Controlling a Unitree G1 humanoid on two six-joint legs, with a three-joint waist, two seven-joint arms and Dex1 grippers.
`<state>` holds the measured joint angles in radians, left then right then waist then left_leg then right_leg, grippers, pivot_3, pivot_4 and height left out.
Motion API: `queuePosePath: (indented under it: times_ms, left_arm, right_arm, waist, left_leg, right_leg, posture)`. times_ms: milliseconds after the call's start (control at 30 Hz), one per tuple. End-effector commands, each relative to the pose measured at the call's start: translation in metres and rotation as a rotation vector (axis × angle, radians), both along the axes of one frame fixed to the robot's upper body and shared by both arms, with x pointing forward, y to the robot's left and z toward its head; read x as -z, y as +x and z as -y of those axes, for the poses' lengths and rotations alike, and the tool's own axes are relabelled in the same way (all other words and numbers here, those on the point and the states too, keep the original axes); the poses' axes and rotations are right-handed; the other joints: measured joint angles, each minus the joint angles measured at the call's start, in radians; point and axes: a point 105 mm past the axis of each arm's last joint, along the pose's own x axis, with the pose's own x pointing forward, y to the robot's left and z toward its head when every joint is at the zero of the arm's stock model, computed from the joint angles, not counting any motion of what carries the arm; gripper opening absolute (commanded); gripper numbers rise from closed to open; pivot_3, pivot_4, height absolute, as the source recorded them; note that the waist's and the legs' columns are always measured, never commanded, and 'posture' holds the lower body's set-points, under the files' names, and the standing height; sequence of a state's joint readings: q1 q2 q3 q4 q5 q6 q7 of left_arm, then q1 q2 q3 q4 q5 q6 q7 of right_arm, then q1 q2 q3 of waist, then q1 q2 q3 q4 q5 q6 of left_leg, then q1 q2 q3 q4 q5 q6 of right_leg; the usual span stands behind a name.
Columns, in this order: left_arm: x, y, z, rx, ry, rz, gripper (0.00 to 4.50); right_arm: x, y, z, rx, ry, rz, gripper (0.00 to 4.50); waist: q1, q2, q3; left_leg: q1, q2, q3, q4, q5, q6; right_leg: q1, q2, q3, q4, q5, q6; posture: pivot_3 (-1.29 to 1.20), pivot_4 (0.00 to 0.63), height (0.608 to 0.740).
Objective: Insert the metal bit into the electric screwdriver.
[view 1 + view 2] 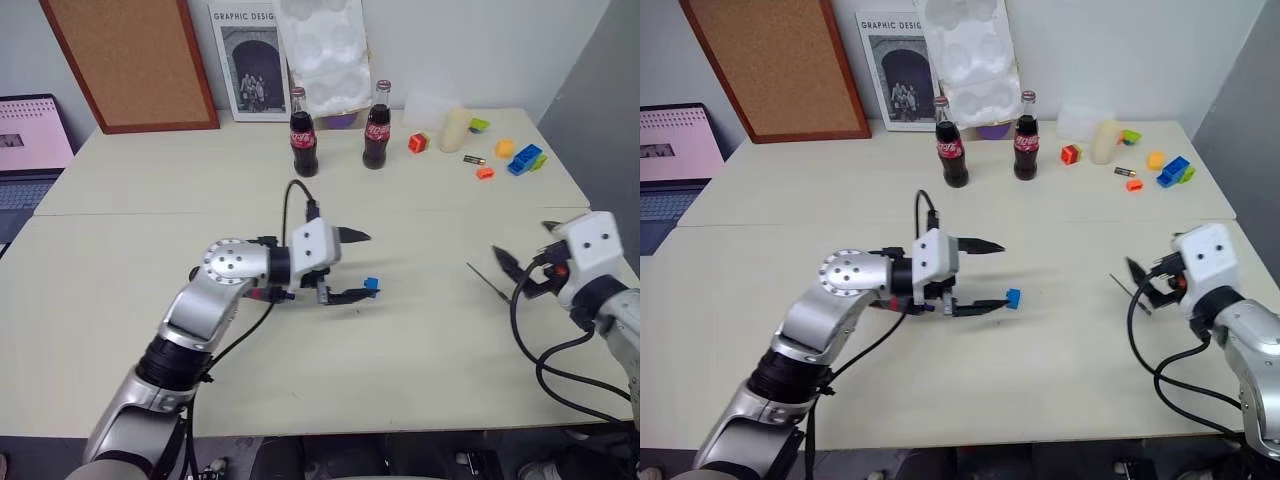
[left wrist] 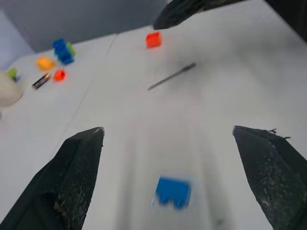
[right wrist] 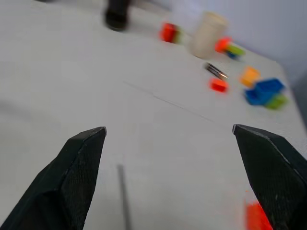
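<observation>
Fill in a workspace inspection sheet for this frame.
Surface: beige table, seam across it.
Job's things: metal bit lies flat just ahead of the right gripper, untouched.
Clutter: blue block by the left gripper; two cola bottles, cream cup, battery and coloured bricks at the far edge.
Grippers: both jaws open, holding nothing.
Cables: black cable loops over the left wrist.
Surroundings: corkboard, poster, laptop.
</observation>
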<state>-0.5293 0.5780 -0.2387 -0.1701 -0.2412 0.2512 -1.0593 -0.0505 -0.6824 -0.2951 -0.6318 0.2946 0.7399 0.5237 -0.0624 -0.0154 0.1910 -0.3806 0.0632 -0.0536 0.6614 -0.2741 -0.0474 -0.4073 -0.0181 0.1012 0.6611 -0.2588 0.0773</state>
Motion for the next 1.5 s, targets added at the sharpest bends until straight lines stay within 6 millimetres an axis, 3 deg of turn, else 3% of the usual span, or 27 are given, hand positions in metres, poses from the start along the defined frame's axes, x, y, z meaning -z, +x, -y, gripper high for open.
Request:
queuePosePath:
  times_ms: [33, 133, 333, 700, 800, 967, 1167, 1267, 1433, 1500]
  left_arm:
    - [-0.004, -0.003, -0.036, -0.049, 0.082, 0.023, 4.50]
    - [0.002, -0.007, -0.051, -0.078, 0.132, 0.012, 4.50]
    - [0.011, -0.021, -0.058, -0.082, 0.159, -0.019, 4.50]
    - [0.019, -0.037, -0.051, -0.050, 0.151, -0.048, 4.50]
    - [0.020, -0.036, -0.048, -0.041, 0.157, -0.046, 4.50]
    - [0.020, -0.035, -0.045, -0.027, 0.155, -0.048, 4.50]
    - [0.017, -0.036, -0.036, 0.009, 0.119, -0.060, 4.50]
    - [0.015, -0.040, -0.020, 0.059, 0.077, -0.061, 4.50]
    - [0.000, -0.040, 0.029, 0.177, -0.088, -0.062, 4.50]
    - [-0.001, -0.040, 0.039, 0.209, -0.100, -0.056, 4.50]
  right_arm:
    - [0.009, -0.010, -0.059, -0.339, 0.005, -0.070, 4.45]
    - [0.028, -0.002, -0.083, -0.469, -0.035, -0.134, 4.45]
    - [0.057, 0.017, -0.113, -0.621, -0.105, -0.226, 4.45]
    - [0.082, 0.037, -0.128, -0.701, -0.126, -0.295, 4.45]
    - [0.086, 0.040, -0.129, -0.691, -0.121, -0.287, 3.98]
    - [0.088, 0.039, -0.128, -0.678, -0.121, -0.271, 2.82]
    - [0.082, 0.037, -0.115, -0.601, -0.123, -0.214, 1.55]
    - [0.068, 0.033, -0.092, -0.473, -0.089, -0.154, 1.46]
    - [0.063, 0.005, -0.019, -0.049, 0.012, -0.112, 1.46]
    - [0.061, -0.004, -0.001, 0.068, 0.035, -0.098, 1.46]
  waist:
    - [-0.005, 0.000, 0.000]
    - [-0.002, -0.001, 0.001]
    - [0.012, -0.002, 0.001]
    - [0.012, -0.002, 0.001]
    - [0.011, -0.002, 0.001]
    - [0.009, -0.002, 0.001]
    - [0.014, -0.002, 0.001]
    - [0.022, -0.002, 0.001]
    - [0.047, -0.002, 0.000]
    - [0.049, -0.002, 0.000]
  left_leg:
    - [0.000, 0.000, 0.000, 0.000, 0.000, 0.000]
    - [0.000, 0.001, 0.000, -0.001, 0.000, 0.000]
    - [-0.003, 0.001, 0.000, -0.001, 0.000, 0.000]
    - [-0.004, 0.001, 0.000, -0.001, 0.000, 0.000]
    - [-0.003, 0.001, 0.000, -0.001, 0.000, 0.000]
    - [-0.003, 0.001, 0.000, -0.001, 0.000, 0.000]
    - [-0.003, 0.001, 0.000, 0.000, 0.000, 0.000]
    - [-0.003, 0.000, 0.000, 0.000, 0.000, 0.000]
    - [-0.006, 0.000, -0.001, 0.000, 0.000, 0.000]
    - [-0.006, 0.000, -0.001, 0.000, 0.000, 0.000]
  right_leg:
    - [0.000, 0.000, 0.000, 0.000, 0.000, 0.000]
    - [-0.001, 0.000, -0.001, 0.000, 0.000, -0.001]
    - [-0.002, 0.000, -0.002, -0.002, 0.000, -0.002]
    - [-0.003, 0.000, -0.002, -0.001, 0.001, -0.005]
    - [-0.003, 0.000, -0.002, -0.001, 0.001, -0.004]
    - [-0.003, 0.000, -0.002, 0.000, 0.001, -0.004]
    - [-0.003, 0.000, -0.002, 0.001, 0.001, -0.004]
    - [-0.003, 0.000, -0.002, 0.000, 0.001, -0.004]
    - [-0.003, -0.001, -0.004, -0.001, 0.001, -0.004]
    - [-0.003, -0.001, -0.003, -0.001, 0.001, -0.004]
  posture:
    - [0.00, 0.150, 0.740]
    - [0.00, 0.150, 0.740]
    - [0.00, 0.150, 0.740]
    - [0.00, 0.150, 0.740]
    - [0.00, 0.150, 0.740]
    - [0.00, 0.150, 0.740]
    - [0.00, 0.150, 0.740]
    - [0.00, 0.150, 0.740]
    - [0.00, 0.150, 0.740]
    - [0.00, 0.150, 0.740]
